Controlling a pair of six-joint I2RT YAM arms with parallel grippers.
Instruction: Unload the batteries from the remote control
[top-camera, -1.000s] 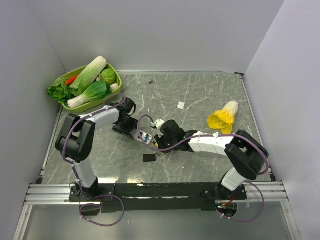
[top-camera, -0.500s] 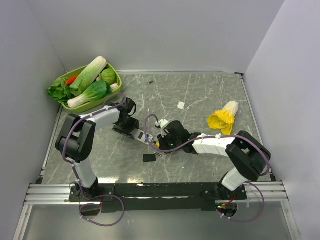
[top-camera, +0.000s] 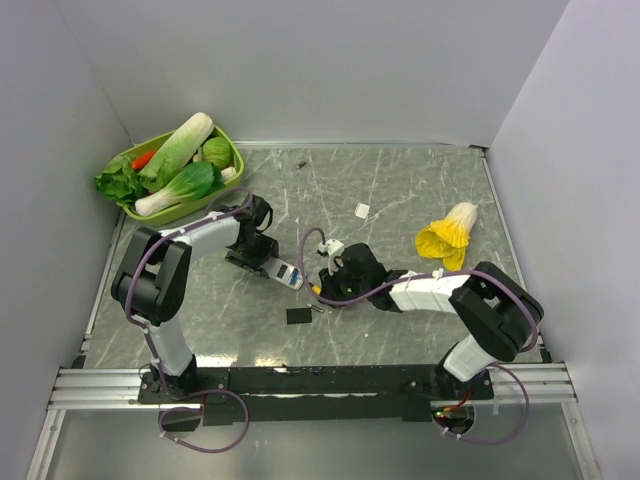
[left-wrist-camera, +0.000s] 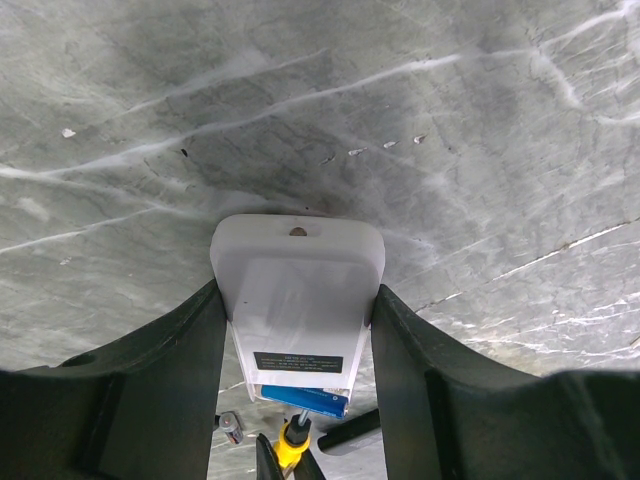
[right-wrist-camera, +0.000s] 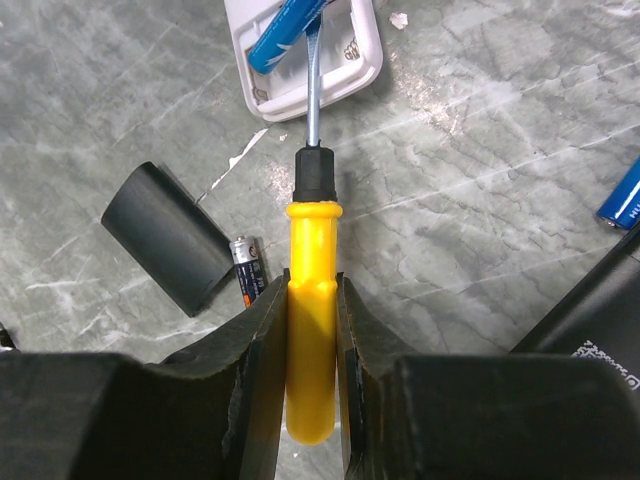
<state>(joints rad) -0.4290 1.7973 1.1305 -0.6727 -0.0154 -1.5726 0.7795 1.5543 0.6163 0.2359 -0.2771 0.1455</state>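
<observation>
The white remote control (left-wrist-camera: 298, 300) lies back-up on the table, and my left gripper (left-wrist-camera: 298, 312) is shut on its sides. Its battery bay is uncovered, with a blue battery (right-wrist-camera: 285, 30) lying askew in it. My right gripper (right-wrist-camera: 313, 290) is shut on a yellow-handled screwdriver (right-wrist-camera: 313, 240), whose metal tip rests against that blue battery. A loose black-and-orange battery (right-wrist-camera: 248, 268) lies on the table beside a black cover plate (right-wrist-camera: 165, 235). Another blue battery (right-wrist-camera: 622, 200) shows at the right edge. From above, the remote control (top-camera: 288, 274) sits between the two grippers.
A black device with a label (right-wrist-camera: 590, 320) lies just right of my right gripper. A green basket (top-camera: 232, 150) of vegetables stands at the back left, and a yellow-white cabbage (top-camera: 447, 236) lies at the right. A small white scrap (top-camera: 362, 210) rests mid-table.
My right gripper with the screwdriver has turned a little, staying by the remote control. The left arm and the remote control have stayed put.
</observation>
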